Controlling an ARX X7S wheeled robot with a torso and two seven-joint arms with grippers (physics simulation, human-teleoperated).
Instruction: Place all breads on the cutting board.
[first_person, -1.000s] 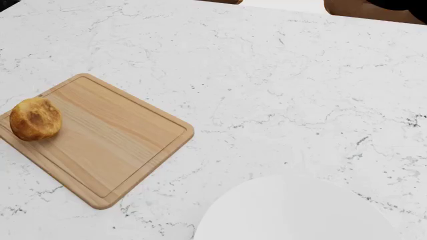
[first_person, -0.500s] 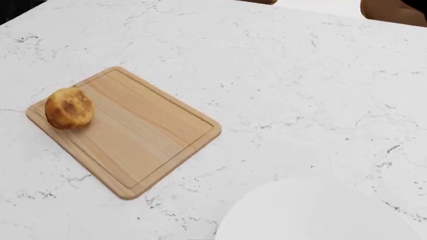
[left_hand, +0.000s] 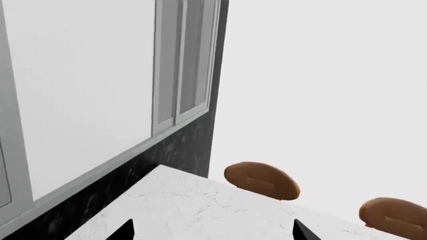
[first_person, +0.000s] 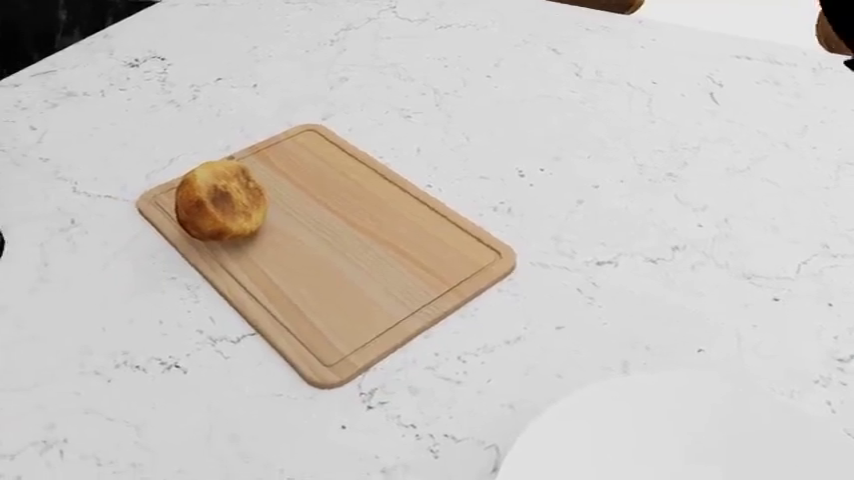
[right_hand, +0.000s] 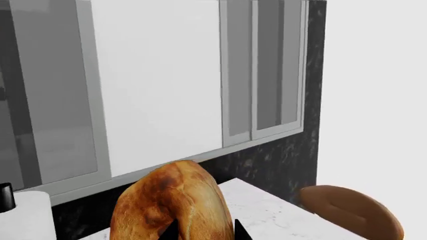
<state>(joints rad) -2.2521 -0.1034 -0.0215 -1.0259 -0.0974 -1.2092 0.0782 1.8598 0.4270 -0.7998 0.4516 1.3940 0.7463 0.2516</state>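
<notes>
One bread (first_person: 222, 200), a golden-brown roll, lies on the far left corner of the light wooden cutting board (first_person: 347, 262) in the head view. Neither gripper shows in that view. In the right wrist view a second bread (right_hand: 167, 202) fills the space at my right gripper (right_hand: 203, 232), whose dark fingertips (right_hand: 238, 233) stand close together on it, above the marble table. My left gripper (left_hand: 213, 232) is open with its fingertips (left_hand: 303, 232) far apart and nothing between them, over the table's far part.
A round white plate (first_person: 681, 435) lies at the near right of the marble table (first_person: 627, 180). Brown chair backs (left_hand: 261, 180) stand beyond the far edge. A white paper roll (right_hand: 27, 217) stands by the dark wall under the windows.
The head view has swung left: the board, its bread and the plate have slid rightward in the picture, the board and bread also slightly upward, the plate slightly downward. The bread keeps its place on the board.
</notes>
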